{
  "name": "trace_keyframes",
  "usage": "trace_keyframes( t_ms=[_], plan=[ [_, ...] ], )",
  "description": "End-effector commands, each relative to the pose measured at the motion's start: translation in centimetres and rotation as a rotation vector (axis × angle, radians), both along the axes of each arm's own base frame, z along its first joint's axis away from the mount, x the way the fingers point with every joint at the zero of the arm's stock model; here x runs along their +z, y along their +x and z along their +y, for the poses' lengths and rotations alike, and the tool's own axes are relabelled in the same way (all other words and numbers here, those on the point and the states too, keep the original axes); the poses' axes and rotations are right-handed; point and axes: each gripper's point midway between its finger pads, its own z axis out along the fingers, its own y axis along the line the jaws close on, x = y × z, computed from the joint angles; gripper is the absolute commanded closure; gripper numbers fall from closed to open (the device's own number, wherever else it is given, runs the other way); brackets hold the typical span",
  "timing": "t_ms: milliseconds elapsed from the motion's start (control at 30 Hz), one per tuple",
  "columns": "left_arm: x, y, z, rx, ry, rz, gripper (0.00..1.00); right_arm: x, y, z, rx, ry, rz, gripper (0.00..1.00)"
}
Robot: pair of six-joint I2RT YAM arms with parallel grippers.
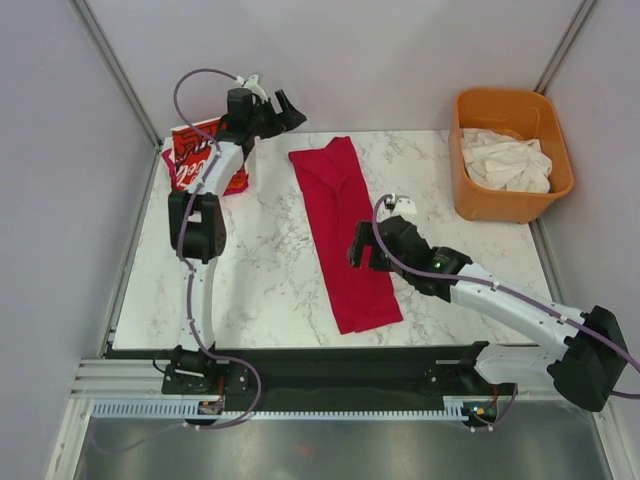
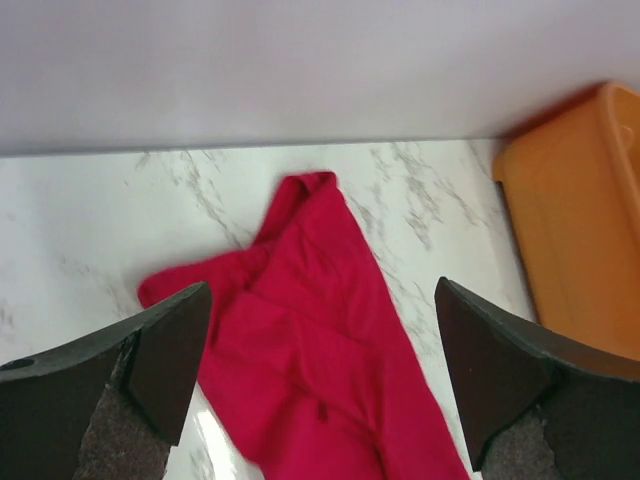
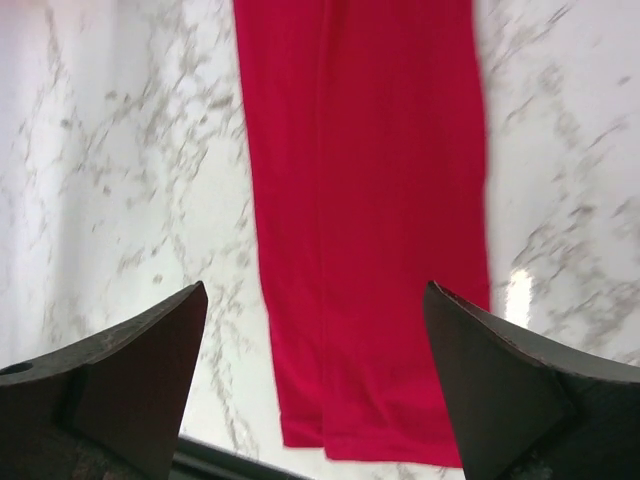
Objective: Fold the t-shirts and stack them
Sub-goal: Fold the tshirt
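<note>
A plain crimson t-shirt (image 1: pixel 340 235) lies folded into a long narrow strip down the middle of the marble table. A folded red Coca-Cola t-shirt (image 1: pixel 192 152) lies at the back left, partly under the left arm. Off-white shirts (image 1: pixel 505 160) sit crumpled in the orange tub. My left gripper (image 1: pixel 287 108) is open and empty, hovering by the strip's far end; the crimson shirt (image 2: pixel 320 350) shows between its fingers (image 2: pixel 150 360). My right gripper (image 1: pixel 360 250) is open and empty above the strip's near half; the shirt's hem end (image 3: pixel 370 220) shows below it.
The orange plastic tub (image 1: pixel 468 195) stands at the back right and shows at the right edge of the left wrist view (image 2: pixel 580 230). Grey walls close in the back and sides. A dark rail (image 1: pixel 330 355) runs along the table's near edge.
</note>
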Motion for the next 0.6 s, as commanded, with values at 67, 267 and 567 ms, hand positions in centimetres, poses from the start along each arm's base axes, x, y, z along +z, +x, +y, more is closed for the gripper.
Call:
trace_keyframes(
  t_ms=[67,267,567],
  plan=[
    [11.9,-11.2,-2.5,-0.110,-0.045,-0.103,0.00,0.1,5.7,-6.2,-0.166,-0.186,-0.043,0.03],
    [-2.0,-29.9,-6.5,-0.194,0.051,0.382,0.00,-2.1,7.0,-10.2,-0.219,-0.239,0.018,0.02],
    [-12.8,-47.9,-8.7,-0.258,0.265,0.713,0.10,-0.6,6.8,-12.8,-0.263,-0.224,-0.012,0.02]
  ],
)
